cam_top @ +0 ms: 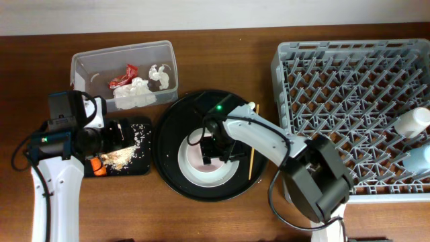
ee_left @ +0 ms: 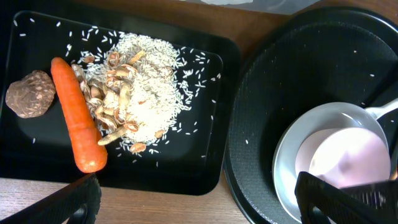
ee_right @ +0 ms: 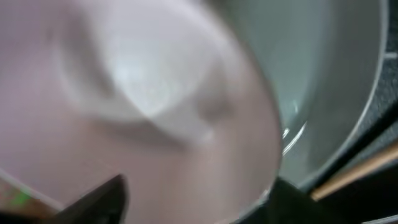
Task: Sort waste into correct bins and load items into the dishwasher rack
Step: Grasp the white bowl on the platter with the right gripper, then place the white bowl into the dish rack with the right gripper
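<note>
My right gripper (cam_top: 216,149) hangs open over the smaller pale pink bowl (ee_right: 124,93). One finger is inside the bowl and the other outside its rim. That bowl sits in the wide white pan on the round black tray (cam_top: 168,134). A thin wooden stick (cam_top: 251,158) lies beside them. My left gripper (ee_left: 205,208) is open and empty above the shallow black tray (ee_left: 205,155). That tray holds the carrot (ee_left: 74,118), a brown lump (ee_left: 30,93) and rice crumbs (ee_left: 149,93).
The clear tub (cam_top: 84,64) at the back left holds a red wrapper (cam_top: 125,75) and white napkins (cam_top: 134,93). The grey dishwasher rack (cam_top: 336,87) fills the right side, with a white cup (cam_top: 411,122) and a pale blue cup (cam_top: 416,161) at its right edge.
</note>
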